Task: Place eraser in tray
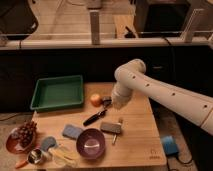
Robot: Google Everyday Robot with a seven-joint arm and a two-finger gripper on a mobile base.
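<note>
Lab (glass partitions (55, 20)), gripper (107, 102) over wooden table (137, 137)

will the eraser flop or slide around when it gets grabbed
The eraser looks like a flat, blocky bar, so probably stiff and unlikely to roll. Its dull, felt-like face should grip, not slip. Being thin, it seems light for the claw, which hangs beside the orange.

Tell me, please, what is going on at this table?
The robot's arm reaches over the wooden table, with its hand well above the table, beside an orange fruit, just right of the tray. The hand holds nothing that I can see. The eraser lies flat on the table nearer the front edge, apart from the hand and next to a purple bowl, so it is not yet in the tray.
</note>
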